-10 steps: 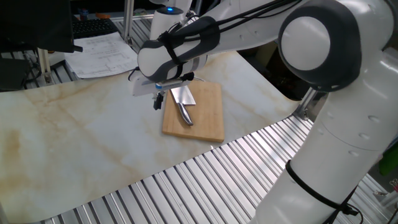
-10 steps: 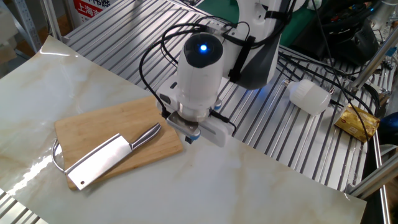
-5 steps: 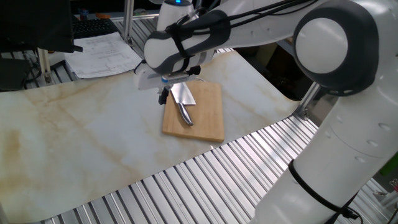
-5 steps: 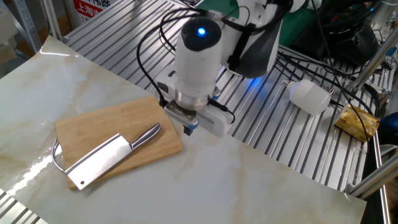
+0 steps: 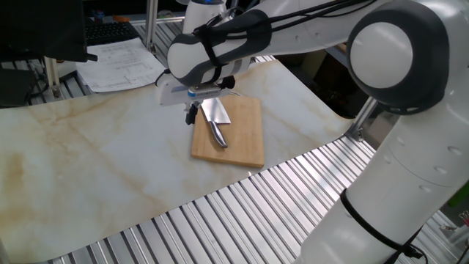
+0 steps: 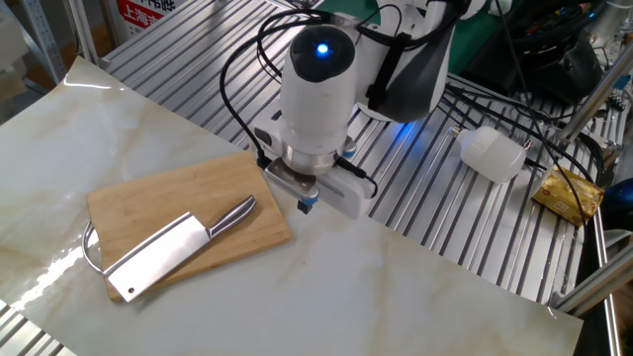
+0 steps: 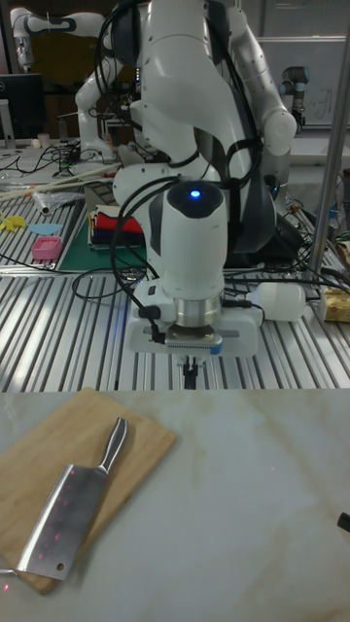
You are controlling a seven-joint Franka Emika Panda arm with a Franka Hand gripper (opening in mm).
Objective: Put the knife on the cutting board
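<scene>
The knife (image 5: 215, 122), a silver cleaver, lies flat on the cutting board (image 5: 248, 136), its handle pointing toward the table's front. In the other fixed view the knife (image 6: 163, 255) rests diagonally on the tan board (image 6: 148, 198). My gripper (image 5: 190, 114) hangs just off the board's edge by the handle end, above the marble, holding nothing. In the other fixed view the gripper (image 6: 306, 205) hovers beyond the handle end. The tall fixed view shows the gripper (image 7: 194, 371) with its fingers together, apart from the knife (image 7: 73, 510) and board (image 7: 146, 442).
The marble tabletop (image 5: 88, 161) is ringed by ribbed metal framing (image 5: 220, 220). Papers (image 5: 117, 62) and a keyboard (image 5: 110, 31) lie at the back. A white cylinder (image 6: 492, 153) and a yellow packet (image 6: 569, 193) sit on the ribs behind the arm.
The gripper has lifted a little and drifted toward the board's edge. The knife and board have not moved.
</scene>
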